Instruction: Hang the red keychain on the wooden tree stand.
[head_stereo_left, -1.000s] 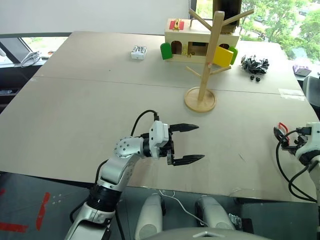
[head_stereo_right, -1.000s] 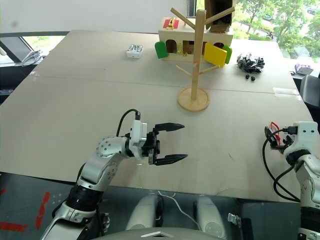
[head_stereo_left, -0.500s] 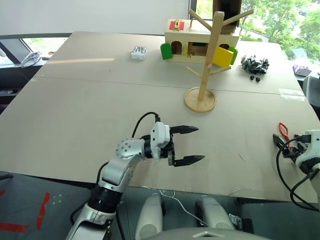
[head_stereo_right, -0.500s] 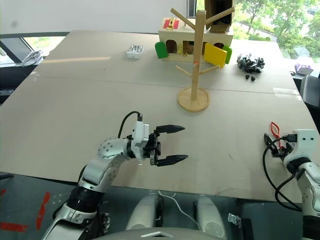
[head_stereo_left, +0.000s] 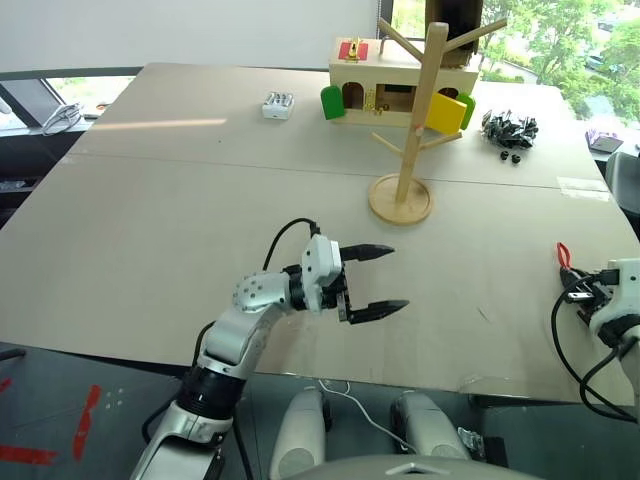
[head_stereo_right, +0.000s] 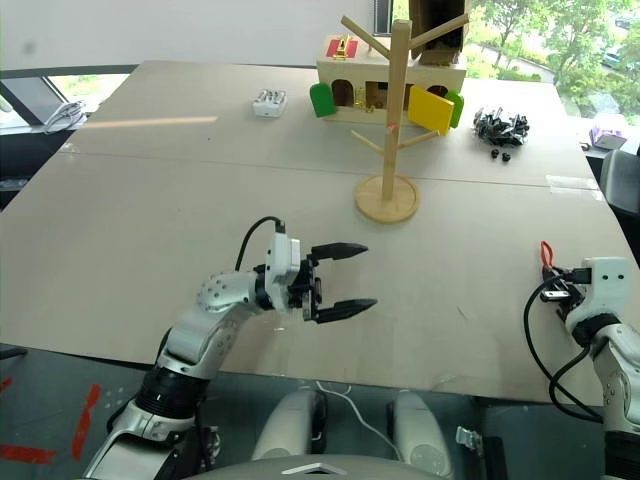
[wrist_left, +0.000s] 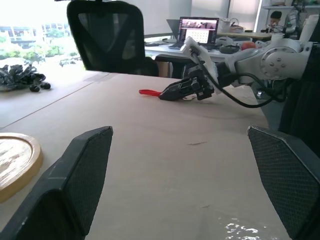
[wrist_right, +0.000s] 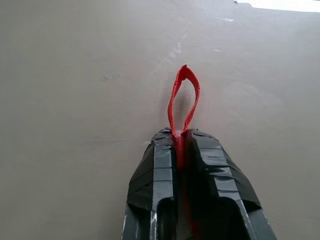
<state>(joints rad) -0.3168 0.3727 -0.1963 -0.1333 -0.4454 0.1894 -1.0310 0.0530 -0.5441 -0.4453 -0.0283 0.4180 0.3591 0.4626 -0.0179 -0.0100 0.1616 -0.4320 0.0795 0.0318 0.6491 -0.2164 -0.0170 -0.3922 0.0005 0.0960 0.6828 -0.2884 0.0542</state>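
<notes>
Looking down from the head, left eye: wooden tree stand (head_stereo_left: 404, 150) upright far across the tabletop (head_stereo_left: 180, 200), just before a wooden box house (head_stereo_left: 372, 80) with coloured doors; black clips (head_stereo_left: 508, 128) piled to its right. Left gripper (head_stereo_left: 376, 280) hovering mid-tabletop, fingers spread, nothing between them. Right gripper (head_stereo_left: 570, 283) at the near right edge, red keychain (head_stereo_left: 562, 255) poking out ahead of it, well apart from the stand. Right eye: same layout, nothing extra. Left wrist: right gripper side-on, low over the tabletop, red loop sticking out level; stand's round base at the frame edge. Right wrist: fingers (wrist_right: 160, 170) pressed together, pinching the loop's near end; key hidden, not told by any view. Risk, as judged: thin strap slipping from a narrow pinch during the long carry; floppy loop collapsing and missing a branch.
</notes>
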